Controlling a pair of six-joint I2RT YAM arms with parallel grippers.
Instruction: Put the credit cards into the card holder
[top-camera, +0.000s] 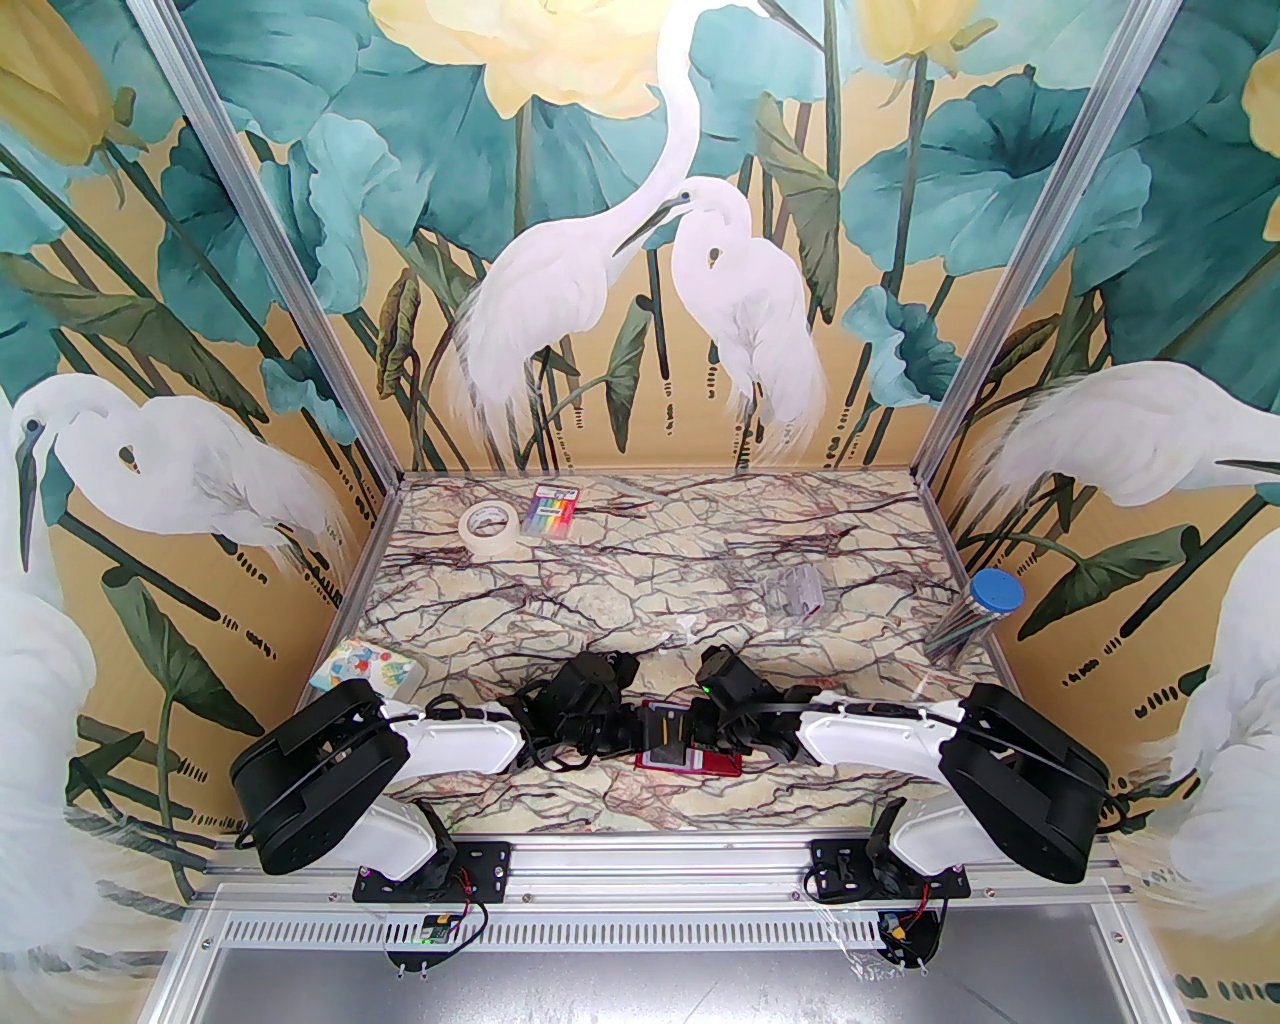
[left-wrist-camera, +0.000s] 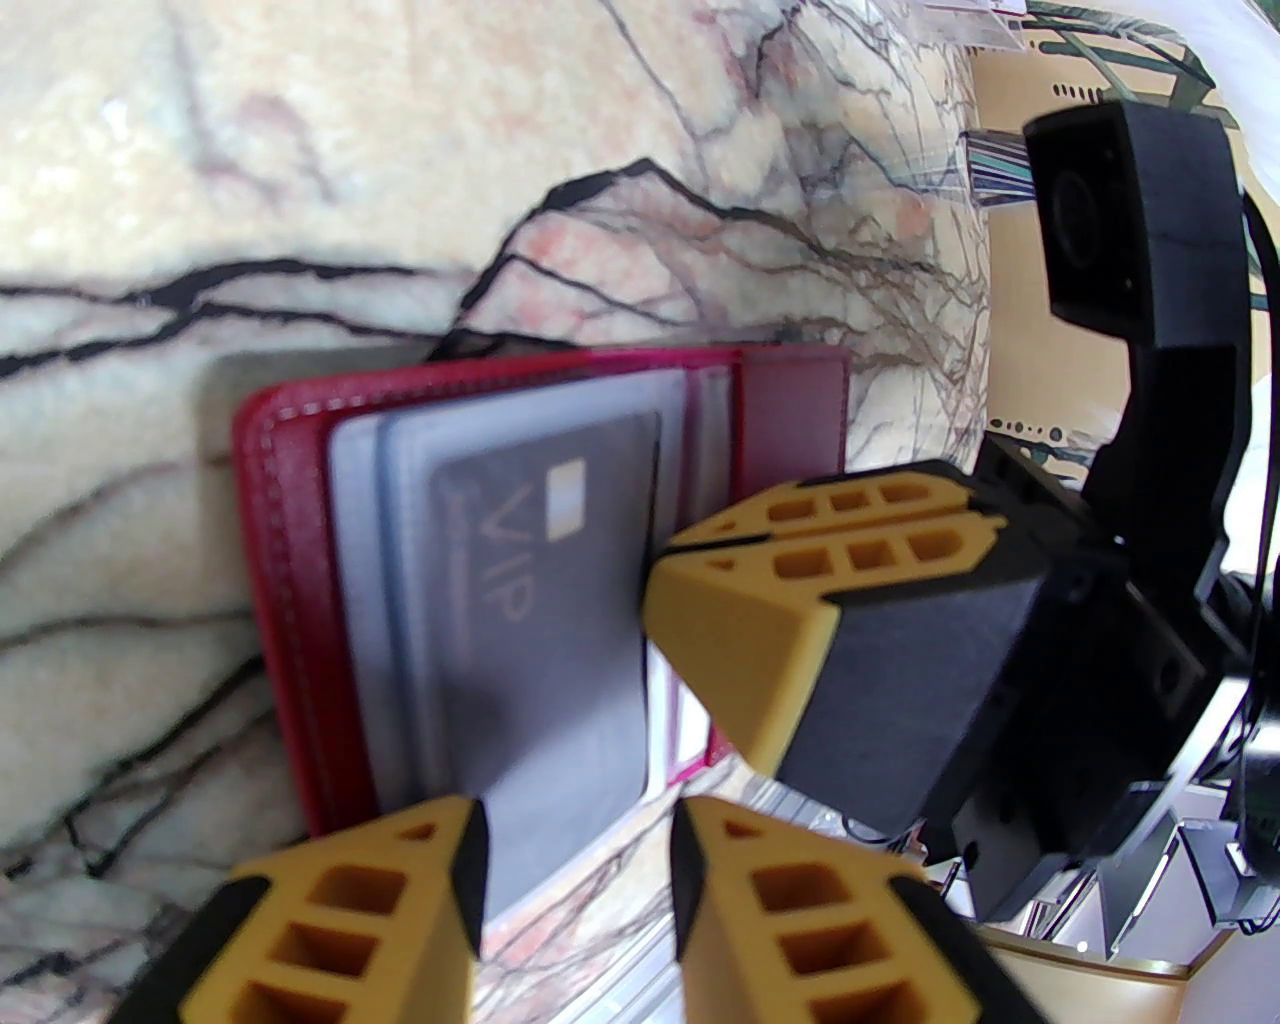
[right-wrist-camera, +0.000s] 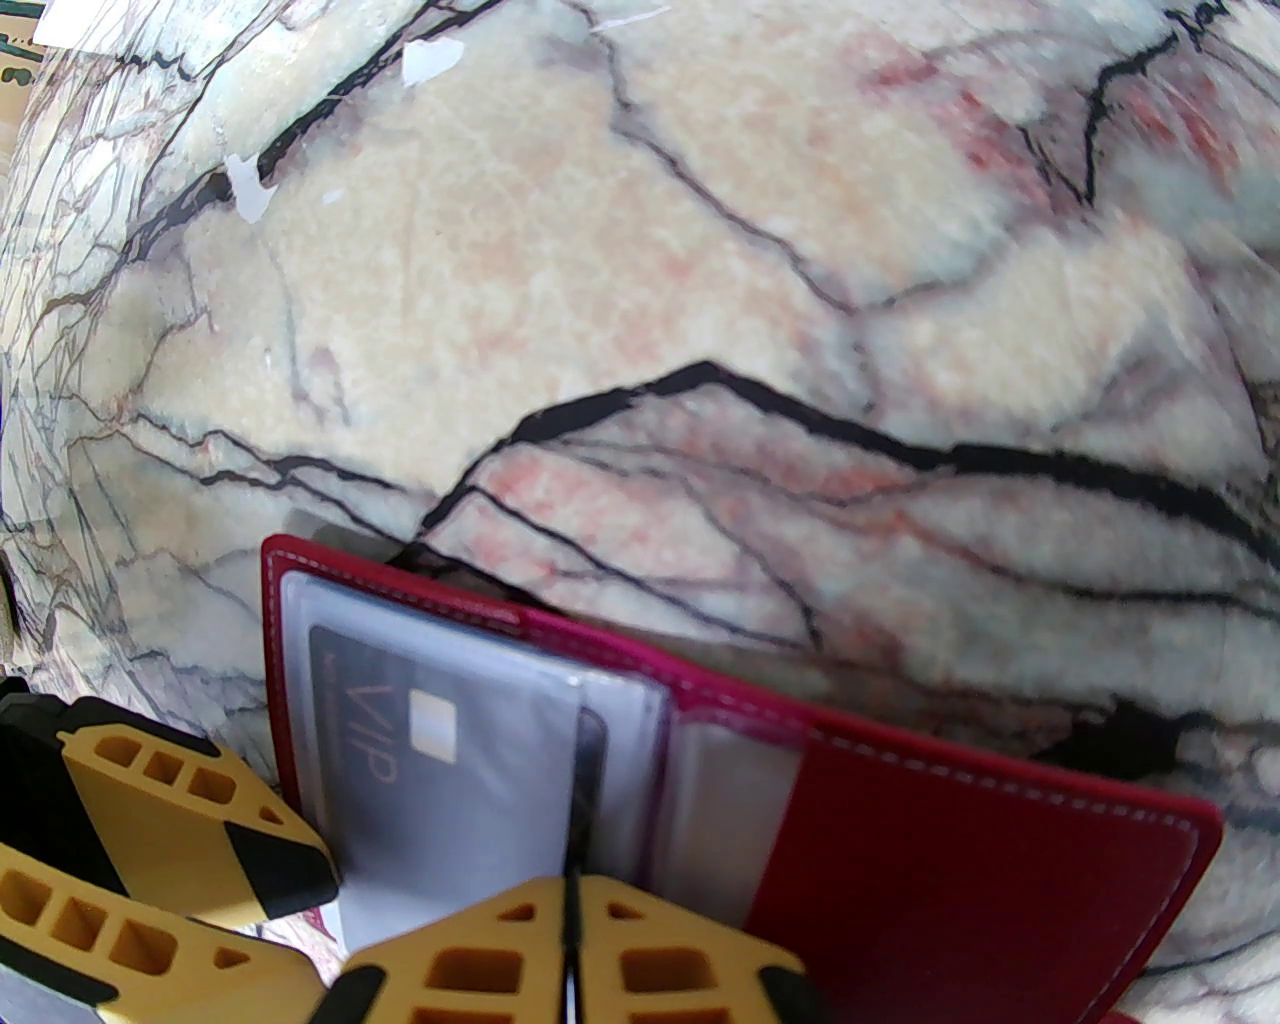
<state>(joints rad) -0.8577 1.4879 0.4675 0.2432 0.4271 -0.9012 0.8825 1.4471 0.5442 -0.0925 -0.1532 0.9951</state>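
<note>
The card holder (top-camera: 712, 767), a dark red wallet, lies open on the marble between both arms; its red cover (left-wrist-camera: 290, 560) and right flap (right-wrist-camera: 950, 880) frame pale clear sleeves. A dark grey credit card (left-wrist-camera: 540, 620) marked VIP sits mostly inside a sleeve (right-wrist-camera: 400, 760). My left gripper (left-wrist-camera: 575, 830) is open, and the card's near end lies in the gap between its fingers; whether they touch it is unclear. My right gripper (right-wrist-camera: 572, 890) is shut, pinching the thin edge of a clear sleeve leaf beside the card (left-wrist-camera: 665, 580).
At the back left stand a tape roll (top-camera: 488, 523) and a rainbow-striped packet (top-camera: 553, 510). A small clear case (top-camera: 795, 590) lies mid-right. A tube with a blue lid (top-camera: 975, 615) is at the right edge, and a patterned packet (top-camera: 365, 672) at the left edge.
</note>
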